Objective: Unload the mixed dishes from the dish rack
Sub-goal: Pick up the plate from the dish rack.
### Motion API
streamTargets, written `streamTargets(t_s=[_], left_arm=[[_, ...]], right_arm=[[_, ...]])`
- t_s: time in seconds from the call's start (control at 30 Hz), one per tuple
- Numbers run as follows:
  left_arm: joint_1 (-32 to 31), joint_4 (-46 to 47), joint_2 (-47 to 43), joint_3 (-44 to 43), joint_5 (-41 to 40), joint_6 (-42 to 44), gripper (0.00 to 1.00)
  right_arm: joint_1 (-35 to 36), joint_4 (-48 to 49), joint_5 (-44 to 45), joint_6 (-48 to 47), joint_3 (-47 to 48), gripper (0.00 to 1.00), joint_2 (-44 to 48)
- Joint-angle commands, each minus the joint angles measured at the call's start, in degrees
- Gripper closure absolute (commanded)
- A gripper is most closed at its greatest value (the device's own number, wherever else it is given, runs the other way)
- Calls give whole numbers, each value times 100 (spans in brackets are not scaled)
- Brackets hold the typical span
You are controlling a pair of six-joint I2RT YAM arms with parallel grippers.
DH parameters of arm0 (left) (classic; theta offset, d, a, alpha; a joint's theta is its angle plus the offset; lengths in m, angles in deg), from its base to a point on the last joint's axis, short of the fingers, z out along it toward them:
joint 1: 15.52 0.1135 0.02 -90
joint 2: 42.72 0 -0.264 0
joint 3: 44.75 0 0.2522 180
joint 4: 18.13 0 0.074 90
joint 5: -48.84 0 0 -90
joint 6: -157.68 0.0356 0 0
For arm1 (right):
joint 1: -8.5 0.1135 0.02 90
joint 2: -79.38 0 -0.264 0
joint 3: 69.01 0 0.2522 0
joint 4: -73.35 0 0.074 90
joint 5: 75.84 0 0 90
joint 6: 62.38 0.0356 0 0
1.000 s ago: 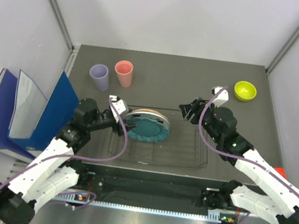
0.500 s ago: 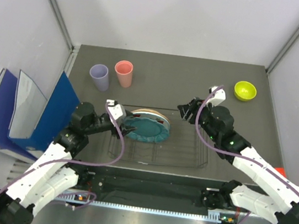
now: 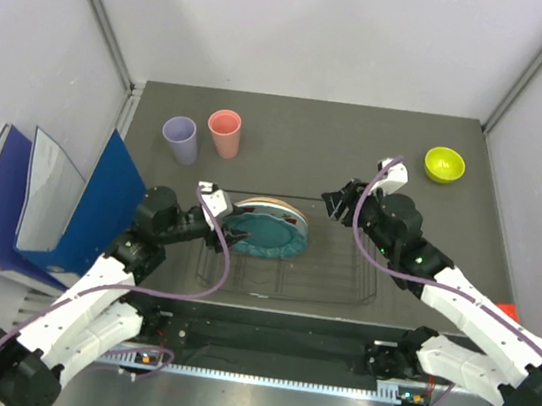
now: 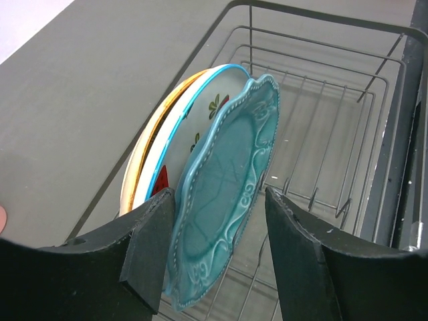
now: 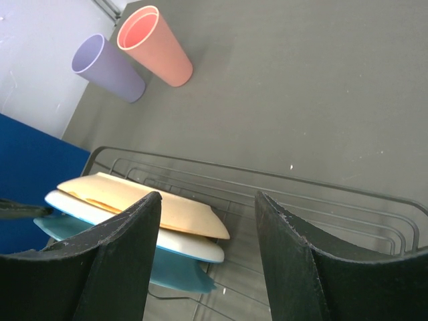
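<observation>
The dish rack holds three plates standing on edge at its left end. From front to back they are the teal scalloped plate, the white plate with red marks and the peach plate. My left gripper is open, its fingers on either side of the teal plate's lower rim with gaps showing. My right gripper hangs open and empty over the rack's back rail, right of the plates. The lavender cup, salmon-pink cup and yellow-green bowl stand on the table.
Blue binders lean against the left wall beside the left arm. Grey enclosure walls close in the table on three sides. A small red object shows at the right edge. The rack's right half holds only wire tines.
My left gripper has pushed slightly forward over the teal plate's rim and its jaws have narrowed a little. The right gripper has shifted slightly left and stayed open.
</observation>
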Motion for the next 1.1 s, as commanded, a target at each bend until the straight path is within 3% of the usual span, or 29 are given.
streamTargets(t_s=[0.0, 0.13, 0.37, 0.6, 0.8, 1.0, 1.07], left_arm=[[-56, 407, 168, 52, 63, -88, 39], [-91, 539, 449, 61, -7, -150, 43], [-126, 917, 941, 113, -227, -247, 59], [-152, 997, 1214, 70, -306, -317, 65], [-258, 856, 1223, 43, -464, -177, 78], [-346, 557, 1030, -36, -614, 34, 100], [-346, 400, 942, -80, -622, 78, 100]], right_arm=[[97, 305, -11, -7, 3, 41, 0], [97, 367, -11, 19, -49, 41, -9], [97, 411, -11, 72, -120, 42, 52], [97, 446, -12, 116, -155, 42, 52], [97, 437, -11, 125, -199, 42, 88], [97, 481, -73, 186, -190, 42, 9], [97, 481, -91, 177, -164, 42, -44]])
